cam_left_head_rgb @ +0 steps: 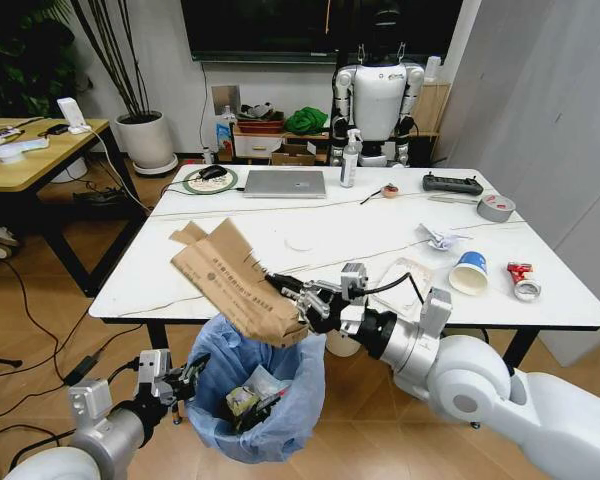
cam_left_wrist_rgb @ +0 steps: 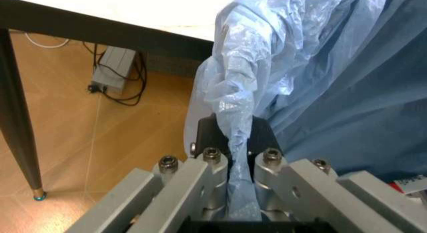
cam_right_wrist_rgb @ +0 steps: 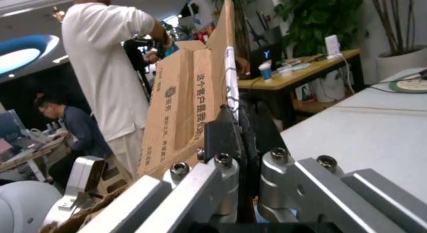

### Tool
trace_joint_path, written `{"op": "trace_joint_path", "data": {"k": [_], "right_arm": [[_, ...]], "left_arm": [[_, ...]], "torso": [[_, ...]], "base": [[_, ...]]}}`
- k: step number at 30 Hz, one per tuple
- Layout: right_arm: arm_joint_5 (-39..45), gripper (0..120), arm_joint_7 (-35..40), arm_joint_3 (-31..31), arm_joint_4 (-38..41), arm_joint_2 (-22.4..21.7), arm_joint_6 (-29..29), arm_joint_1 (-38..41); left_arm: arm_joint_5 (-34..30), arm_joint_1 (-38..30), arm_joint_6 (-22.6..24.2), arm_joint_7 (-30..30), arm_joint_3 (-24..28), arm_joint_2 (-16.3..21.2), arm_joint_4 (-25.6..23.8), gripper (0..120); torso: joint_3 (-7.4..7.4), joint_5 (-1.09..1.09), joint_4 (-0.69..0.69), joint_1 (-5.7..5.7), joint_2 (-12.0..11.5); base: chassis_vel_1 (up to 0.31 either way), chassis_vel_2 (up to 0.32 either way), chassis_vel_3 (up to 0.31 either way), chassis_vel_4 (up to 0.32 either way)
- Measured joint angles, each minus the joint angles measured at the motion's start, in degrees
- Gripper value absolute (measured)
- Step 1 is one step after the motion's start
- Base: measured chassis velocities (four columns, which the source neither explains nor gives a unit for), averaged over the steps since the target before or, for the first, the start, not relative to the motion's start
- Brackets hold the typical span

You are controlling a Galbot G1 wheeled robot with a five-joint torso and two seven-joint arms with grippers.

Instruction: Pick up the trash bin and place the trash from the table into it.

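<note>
The trash bin (cam_left_head_rgb: 255, 400), lined with a light-blue bag, hangs just below the table's (cam_left_head_rgb: 280, 240) front edge with some litter inside. My left gripper (cam_left_head_rgb: 185, 378) is shut on its liner rim; in the left wrist view the blue liner (cam_left_wrist_rgb: 240, 108) is pinched in that gripper (cam_left_wrist_rgb: 240, 158). My right gripper (cam_left_head_rgb: 290, 295) is shut on a brown cardboard piece (cam_left_head_rgb: 235, 285), held over the bin's mouth at the table edge. In the right wrist view the cardboard (cam_right_wrist_rgb: 187, 98) stands upright in the gripper (cam_right_wrist_rgb: 240, 138). A blue-and-white paper cup (cam_left_head_rgb: 469, 272), a white wad (cam_left_head_rgb: 440, 237) and a white packet (cam_left_head_rgb: 405, 275) lie on the table's right part.
A silver laptop (cam_left_head_rgb: 285, 183), spray bottle (cam_left_head_rgb: 351, 158), black controller (cam_left_head_rgb: 452, 183) and grey tape roll (cam_left_head_rgb: 496, 207) sit on the table's far side. A wooden desk (cam_left_head_rgb: 30, 160) stands at left. A black table leg (cam_left_wrist_rgb: 20, 123) is near the bin.
</note>
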Motion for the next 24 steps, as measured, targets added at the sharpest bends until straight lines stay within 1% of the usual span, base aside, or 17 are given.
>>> {"op": "trace_joint_path", "data": {"k": [2, 6, 17, 24], "right_arm": [[-0.3, 0, -0.5, -0.2, -0.4, 0.3, 0.3, 0.0], [-3.1, 0, -2.2, -2.1, -3.3, 2.7, 2.0, 0.4], [-9.4, 0, -3.9, -3.9, -8.0, 4.2, 2.7, -0.1], [-10.2, 0, -4.0, -4.4, -8.8, 5.0, 3.1, -0.9]], "left_arm": [[0.0, 0.0, 0.0, 0.0, 0.0, 0.0, 0.0, 0], [-0.2, 0.1, 0.1, -0.1, -0.3, 0.2, -0.2, 0], [-0.5, 0.6, 0.5, -1.0, -0.9, -0.1, -0.6, 0], [-0.5, 1.4, 1.3, -2.2, -2.1, 0.3, -1.3, 0]], "torso": [[0.0, 0.0, 0.0, 0.0, 0.0], [0.0, 0.0, 0.0, 0.0, 0.0], [0.0, 0.0, 0.0, 0.0, 0.0], [0.0, 0.0, -0.01, 0.0, 0.0]], "base": [[0.0, 0.0, 0.0, 0.0], [0.0, 0.0, 0.0, 0.0], [0.0, 0.0, 0.0, 0.0], [0.0, 0.0, 0.0, 0.0]]}}
